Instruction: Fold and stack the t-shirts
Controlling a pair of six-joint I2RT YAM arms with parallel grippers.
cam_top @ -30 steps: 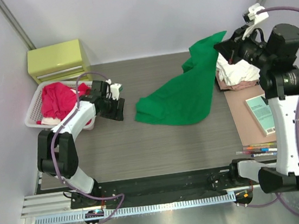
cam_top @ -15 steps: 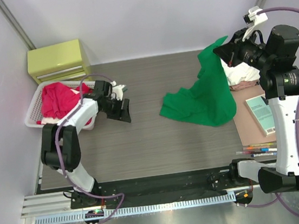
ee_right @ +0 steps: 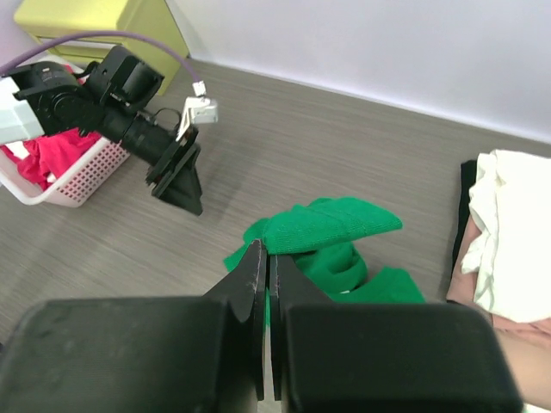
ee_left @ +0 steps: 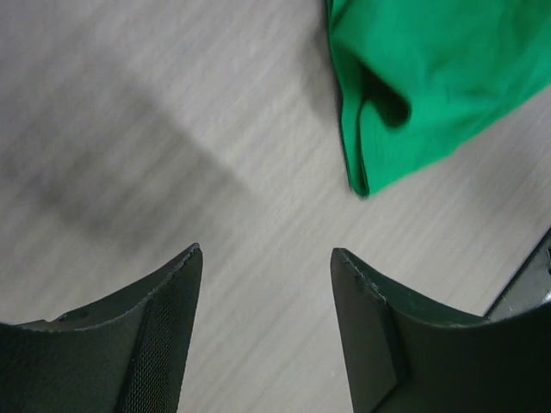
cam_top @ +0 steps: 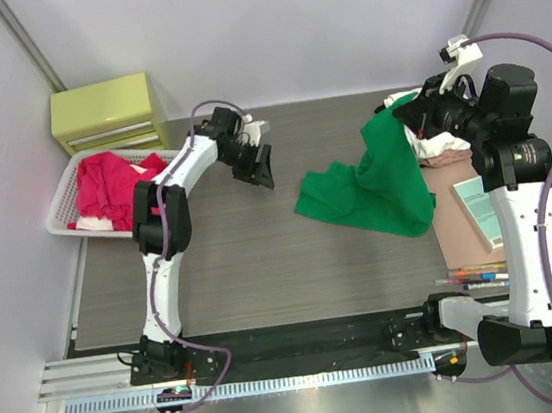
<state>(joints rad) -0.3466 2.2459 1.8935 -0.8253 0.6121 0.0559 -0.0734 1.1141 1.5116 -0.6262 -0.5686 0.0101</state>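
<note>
A bright green t-shirt [cam_top: 366, 187] hangs from my right gripper [cam_top: 408, 113], which is shut on a fold of its upper edge [ee_right: 331, 225] above the table; its lower part lies crumpled on the wood. In the right wrist view my right gripper [ee_right: 267, 251] pinches the cloth between closed jaws. My left gripper [cam_top: 262, 171] is open and empty over bare table, left of the shirt. In the left wrist view my left gripper [ee_left: 267, 258] frames only wood, and a shirt corner [ee_left: 405, 95] lies ahead to the right. Red t-shirts [cam_top: 107, 182] fill the basket. White and pale pink shirts [cam_top: 441, 142] are stacked behind my right gripper.
The white slatted basket [cam_top: 59, 221] stands at the left edge, with a yellow drawer box [cam_top: 108, 111] behind it. A brown mat [cam_top: 458, 229] on the right carries a teal book [cam_top: 481, 209]. Coloured pens [cam_top: 476, 279] lie near the front right.
My left arm has stretched from beside the basket out to the middle back of the table. The lower part of the green shirt has shifted rightward.
</note>
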